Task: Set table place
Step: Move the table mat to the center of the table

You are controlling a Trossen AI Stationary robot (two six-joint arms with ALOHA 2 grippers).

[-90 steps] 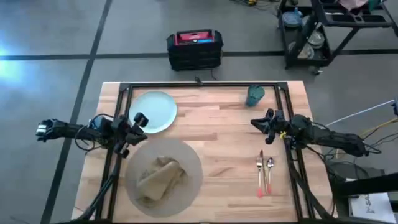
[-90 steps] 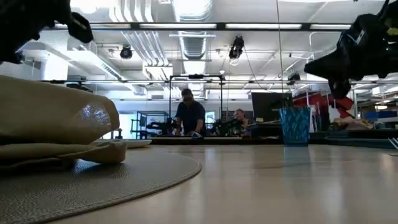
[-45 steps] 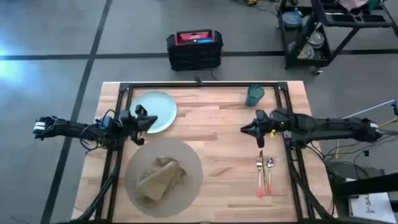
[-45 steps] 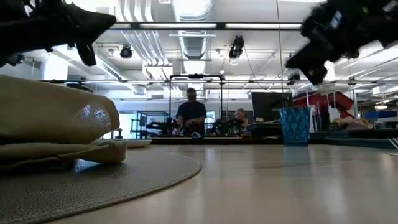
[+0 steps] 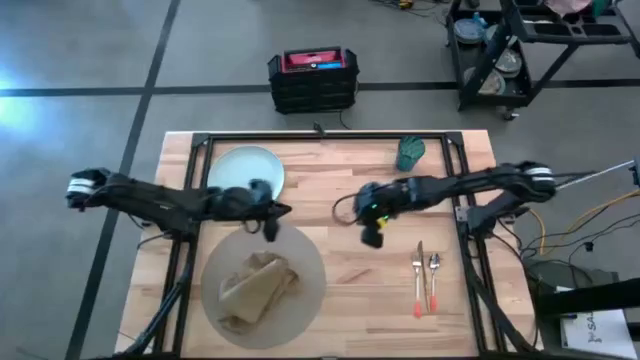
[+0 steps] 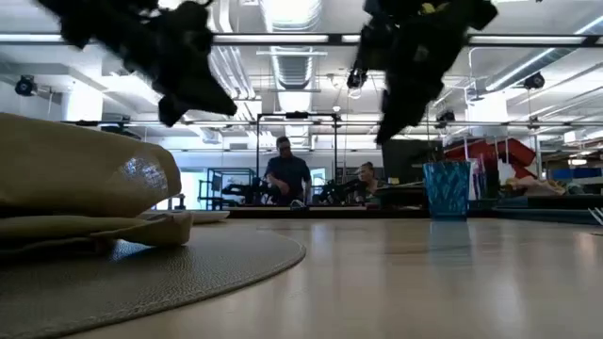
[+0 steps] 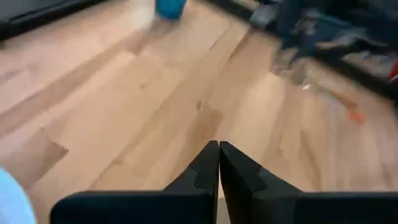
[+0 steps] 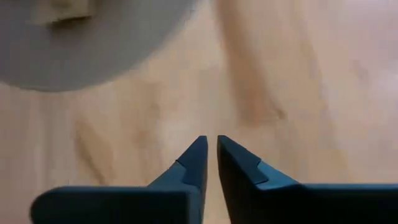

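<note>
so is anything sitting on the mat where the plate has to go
Yes. The brown napkin lies crumpled on the round mat, covering its middle. The plate sits beside the mat on the table, so the napkin would need moving first. Both pincers hover shut above bare wood, left and right.

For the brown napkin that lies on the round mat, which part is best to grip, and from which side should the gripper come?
Probably from above, on the raised fold near the middle of the napkin. It lies crumpled on the mat, not flat, so the ridge gives the fingers cloth to pinch. The left gripper, shut and empty, hovers near the mat's far edge and is closest; it must open first. The right gripper is over bare table.
</note>
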